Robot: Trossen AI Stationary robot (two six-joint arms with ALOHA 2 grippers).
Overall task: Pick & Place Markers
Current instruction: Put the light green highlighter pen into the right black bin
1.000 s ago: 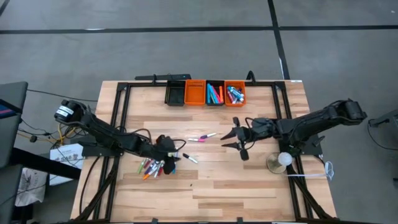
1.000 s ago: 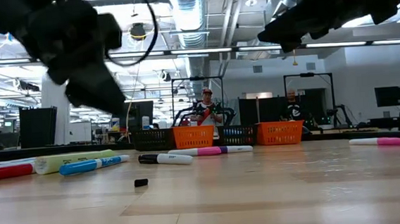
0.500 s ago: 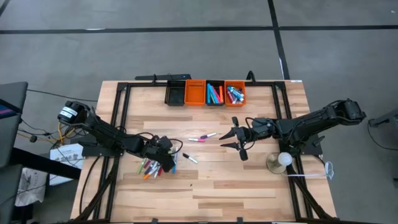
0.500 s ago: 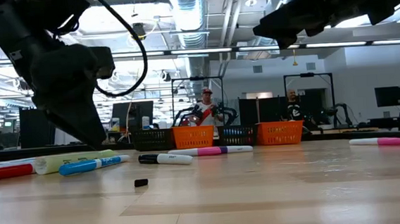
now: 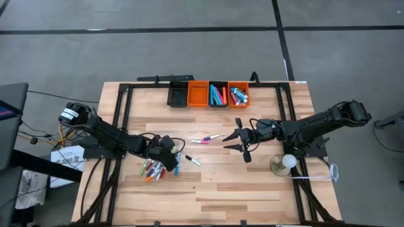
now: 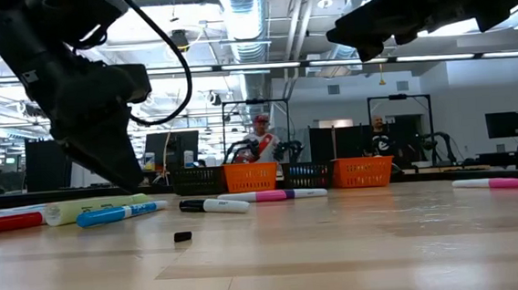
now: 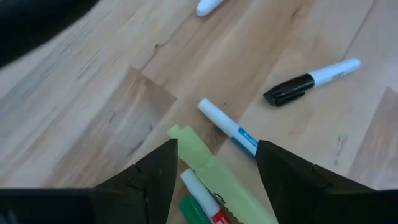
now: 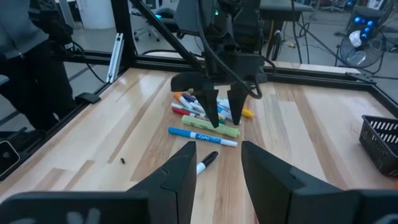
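The left pincer (image 5: 169, 157) hangs with its fingers apart and empty over a heap of markers (image 5: 154, 168) near the tabletop's (image 5: 252, 183) left edge; between its fingers (image 7: 155, 177) lie a yellow-green marker (image 7: 214, 180) and a blue-and-white marker (image 7: 229, 127). A black-capped marker (image 5: 193, 161) lies just beside the heap. Two pink markers (image 5: 206, 139) rest near the middle. The right pincer (image 5: 235, 140) hovers beside them, fingers apart, holding nothing. More markers fill bins (image 5: 208, 94) at the far edge.

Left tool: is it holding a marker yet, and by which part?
Nothing held. The left tool is open above the marker pile, fingers empty. The right tool is open and empty too.
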